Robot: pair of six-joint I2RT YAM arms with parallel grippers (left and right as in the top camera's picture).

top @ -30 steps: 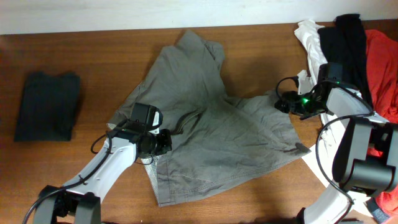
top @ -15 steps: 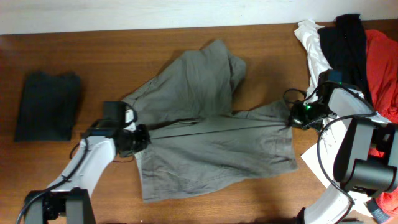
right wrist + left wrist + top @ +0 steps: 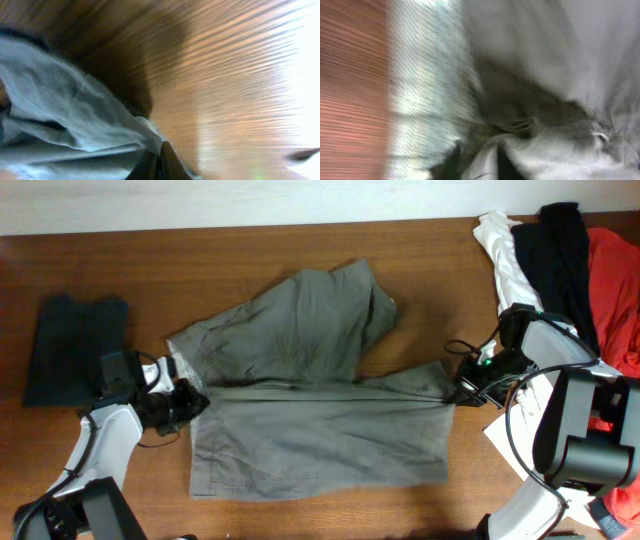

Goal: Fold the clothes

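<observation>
Large grey-khaki woven trouser-like garment [image 3: 310, 410] lies mid brown wooden table [image 3: 120, 260], left gripper [image 3: 193, 402] and right gripper [image 3: 456, 393] each pinched closed on opposite edges, apparently stretching it taut along a straight crease for folding.

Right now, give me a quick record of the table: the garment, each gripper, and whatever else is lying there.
garment: grey-khaki trousers, stretched taut between both grippers on the table
left gripper: shut on the trousers' left edge
right gripper: shut on the right edge
far left: dark folded garment
far right: pile of white, black and red clothes
</observation>
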